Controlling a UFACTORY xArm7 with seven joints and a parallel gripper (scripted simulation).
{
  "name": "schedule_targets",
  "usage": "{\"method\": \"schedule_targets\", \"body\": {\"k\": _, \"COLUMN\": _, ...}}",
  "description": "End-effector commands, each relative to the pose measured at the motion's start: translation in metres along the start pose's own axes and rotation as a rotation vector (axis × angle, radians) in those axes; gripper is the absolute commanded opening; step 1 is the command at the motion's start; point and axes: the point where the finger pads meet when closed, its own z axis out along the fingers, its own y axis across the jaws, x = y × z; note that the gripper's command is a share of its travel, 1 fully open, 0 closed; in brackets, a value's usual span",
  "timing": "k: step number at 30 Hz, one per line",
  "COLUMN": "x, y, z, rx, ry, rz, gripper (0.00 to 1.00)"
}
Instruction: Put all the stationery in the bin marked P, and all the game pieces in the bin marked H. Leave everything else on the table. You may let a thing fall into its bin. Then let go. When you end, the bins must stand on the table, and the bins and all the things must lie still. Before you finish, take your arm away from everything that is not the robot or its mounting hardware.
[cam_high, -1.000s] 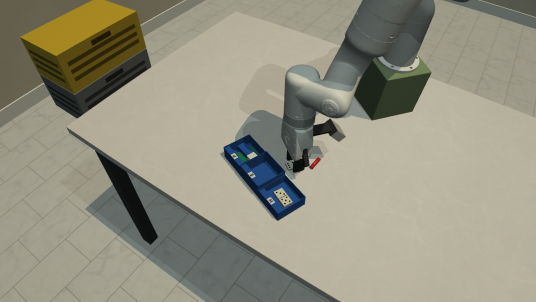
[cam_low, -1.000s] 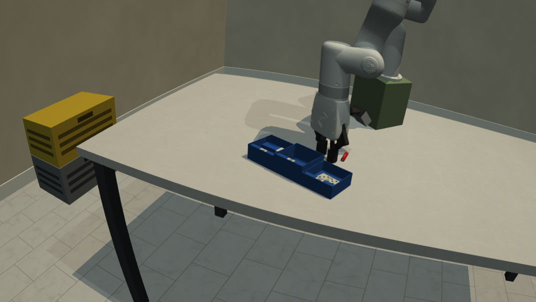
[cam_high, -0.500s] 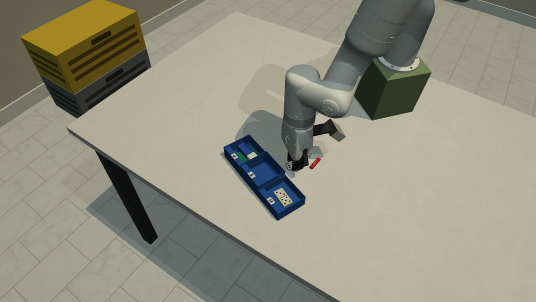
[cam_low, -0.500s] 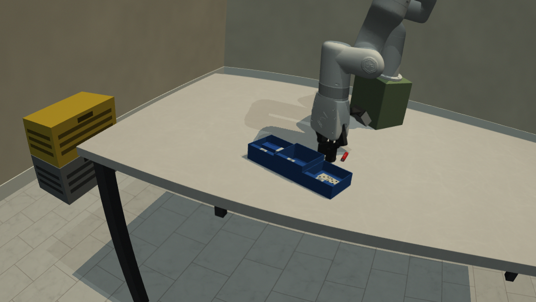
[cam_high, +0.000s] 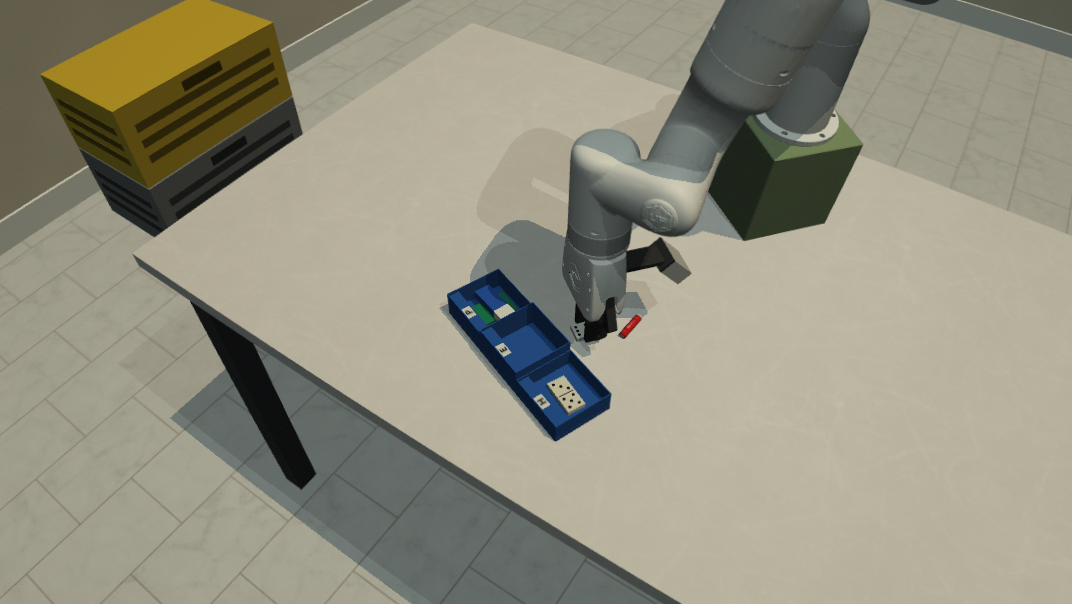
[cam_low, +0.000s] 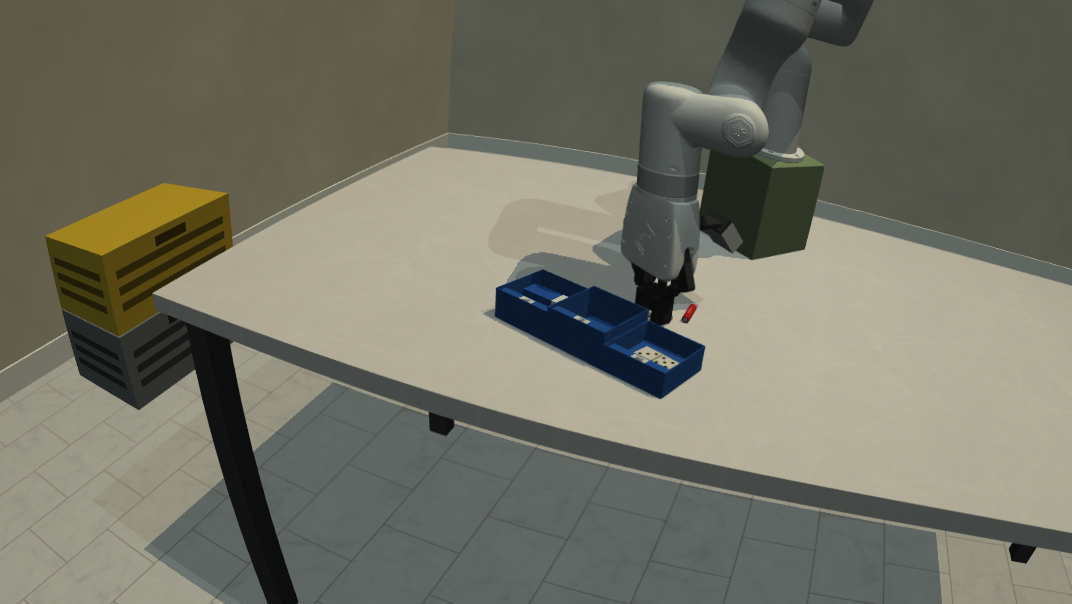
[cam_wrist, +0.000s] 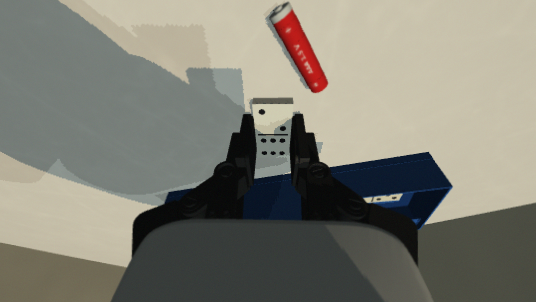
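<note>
My gripper (cam_wrist: 273, 129) is down at the table beside the blue bin row and is shut on a white domino (cam_wrist: 271, 125) that lies on the table; it also shows in the top view (cam_high: 592, 330) with the domino's end (cam_high: 576, 330) sticking out. The blue three-part bin row (cam_high: 527, 351) lies just left of it. The bin marked H (cam_high: 564, 396) holds another domino (cam_high: 565, 395). The bin marked P (cam_high: 489, 303) holds a green and a white item. The middle bin (cam_high: 525, 341) is empty.
A red battery (cam_high: 630, 326) lies on the table just right of the gripper, also in the wrist view (cam_wrist: 299, 48). A green block (cam_high: 783, 176) carries the arm's base. Yellow and grey crates (cam_high: 171, 112) stand on the floor beyond the table.
</note>
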Motion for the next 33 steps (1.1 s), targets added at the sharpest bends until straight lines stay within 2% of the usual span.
{"method": "schedule_targets", "body": {"k": 1, "x": -0.001, "y": 0.0, "z": -0.001, "rx": -0.001, "ry": -0.003, "rz": 0.0, "gripper": 0.0}}
{"method": "schedule_targets", "body": {"k": 7, "x": -0.001, "y": 0.0, "z": -0.001, "rx": -0.001, "ry": -0.003, "rz": 0.0, "gripper": 0.0}}
{"method": "schedule_targets", "body": {"k": 27, "x": -0.001, "y": 0.0, "z": -0.061, "rx": -0.001, "ry": -0.003, "rz": 0.0, "gripper": 0.0}}
{"method": "schedule_targets", "body": {"k": 33, "x": -0.001, "y": 0.0, "z": -0.061, "rx": -0.001, "ry": -0.003, "rz": 0.0, "gripper": 0.0}}
